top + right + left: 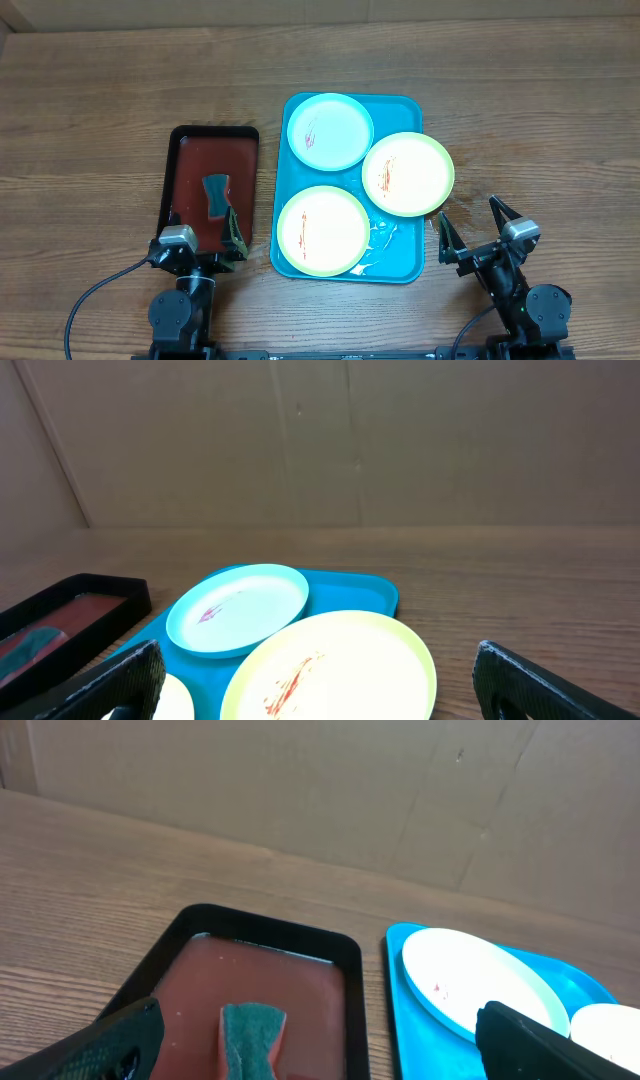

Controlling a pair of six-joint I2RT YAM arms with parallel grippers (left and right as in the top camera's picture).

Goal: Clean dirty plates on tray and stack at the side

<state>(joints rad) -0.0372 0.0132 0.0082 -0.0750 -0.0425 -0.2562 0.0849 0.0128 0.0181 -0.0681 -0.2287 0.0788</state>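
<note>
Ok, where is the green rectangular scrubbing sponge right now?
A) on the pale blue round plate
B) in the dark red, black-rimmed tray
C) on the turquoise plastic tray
B: the green sponge lies inside the dark red, black-rimmed tray, left of the turquoise tray.

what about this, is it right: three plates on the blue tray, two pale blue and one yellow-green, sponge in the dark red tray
The colours are swapped. The overhead view shows one pale blue plate and two yellow-green ones, the right plate and the near plate. All three are on the blue tray, and the sponge is in the dark red tray.
</note>
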